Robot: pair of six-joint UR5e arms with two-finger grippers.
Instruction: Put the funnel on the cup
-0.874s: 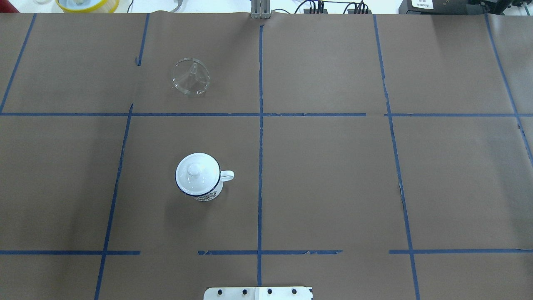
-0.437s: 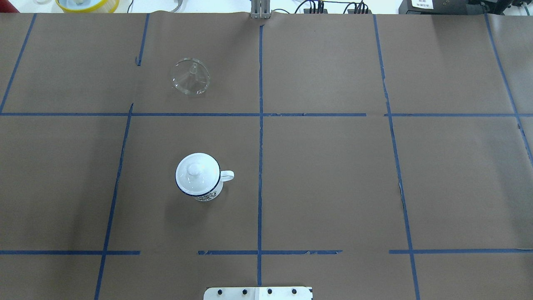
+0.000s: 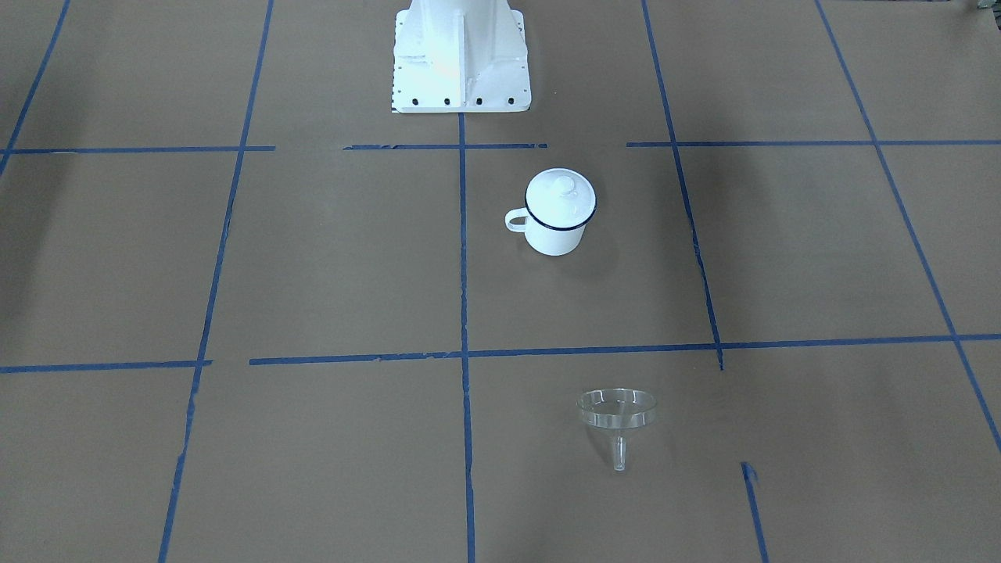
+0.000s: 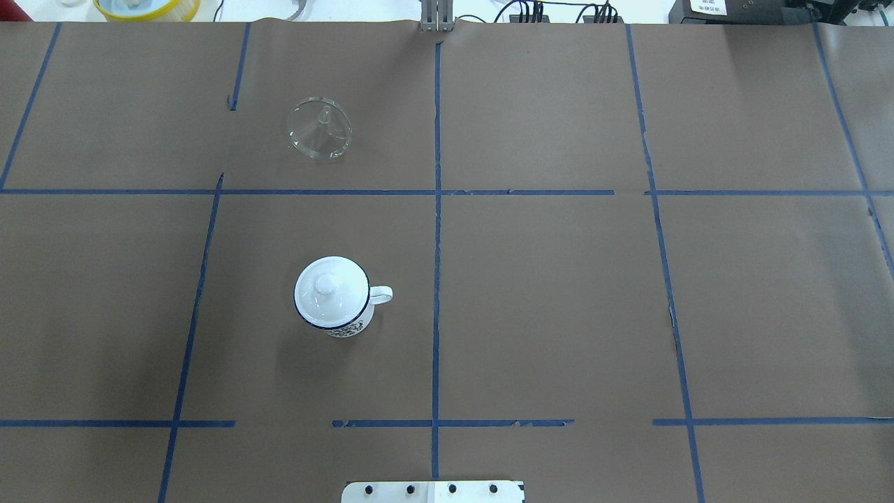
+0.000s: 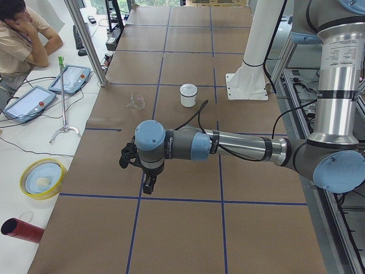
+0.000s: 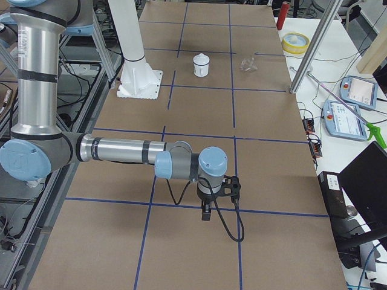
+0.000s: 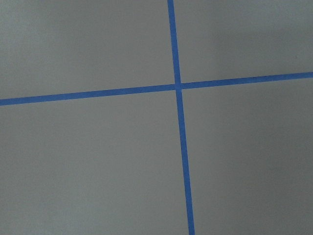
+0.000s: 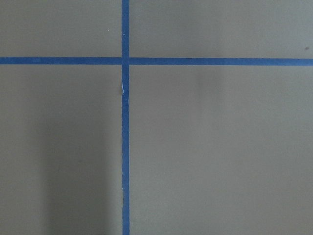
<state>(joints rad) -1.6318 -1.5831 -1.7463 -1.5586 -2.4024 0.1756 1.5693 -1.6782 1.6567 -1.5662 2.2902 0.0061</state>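
The clear funnel [image 4: 319, 129] lies on the brown paper at the far left-centre, wide cone tipped, spout pointing away from the robot; it also shows in the front view [image 3: 617, 410]. The white cup [image 4: 347, 323] with a dark blue rim stands nearer the robot, handle to the right, with a white knobbed lid [image 4: 327, 288] on it. The cup also shows in the front view [image 3: 555, 234]. My left gripper [image 5: 149, 184] and right gripper [image 6: 206, 212] hang over bare paper at the table's two ends, far from both. I cannot tell whether they are open or shut.
The robot's white base [image 3: 460, 62] stands at the near middle edge. A yellow bowl [image 5: 41, 178], a red tube [image 5: 20, 230], teach pendants [image 5: 71, 79] and a seated person [image 5: 23, 34] are beyond the table's far edge. A metal post [image 5: 85, 40] stands there.
The funnel has not moved. Only my left gripper has moved.
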